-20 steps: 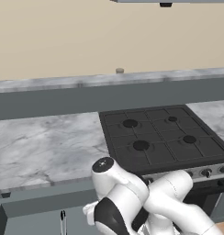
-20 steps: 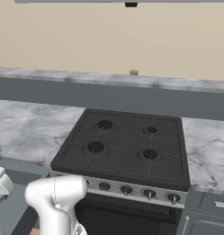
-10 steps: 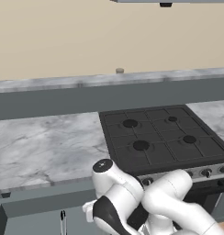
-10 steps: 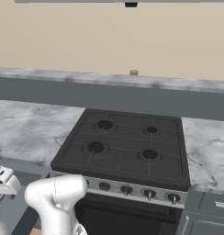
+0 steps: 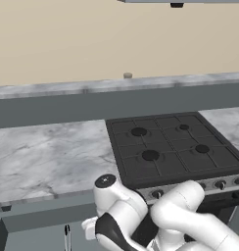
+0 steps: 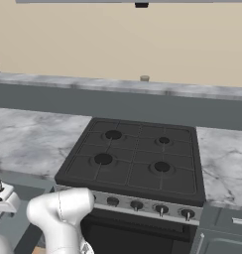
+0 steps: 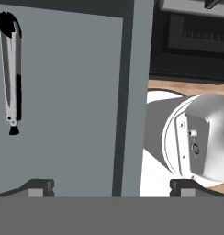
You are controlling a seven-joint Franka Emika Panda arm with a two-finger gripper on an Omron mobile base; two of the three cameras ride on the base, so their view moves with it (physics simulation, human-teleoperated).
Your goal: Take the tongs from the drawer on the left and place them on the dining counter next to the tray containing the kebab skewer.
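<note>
The tongs (image 7: 10, 69) are slim and silvery with dark ends. They lie flat on the plain grey floor of the open drawer (image 7: 77, 92), at the upper left of the hand view. The left base view shows the tongs (image 5: 66, 236) as a thin sliver in the drawer (image 5: 33, 238) at the lower left, just left of my arm. My gripper (image 7: 111, 187) hangs over the drawer's right side, above its wall (image 7: 132, 92). It is open, with nothing between the fingertips (image 7: 40, 186), and stands apart from the tongs. The dining counter, the tray and the kebab skewer are out of view.
A black four-burner stove (image 5: 170, 147) (image 6: 135, 158) sits to the right of the drawer, with marbled counter (image 5: 48, 157) on both sides. Behind runs a raised dark grey ledge (image 5: 67, 105) with a small cylinder (image 5: 127, 75) on its cap. Wooden floor (image 7: 178, 87) lies below the stove front.
The arm has shifted slightly over the open drawer. The tongs lie where they were, and the jaws have stayed wide apart.
</note>
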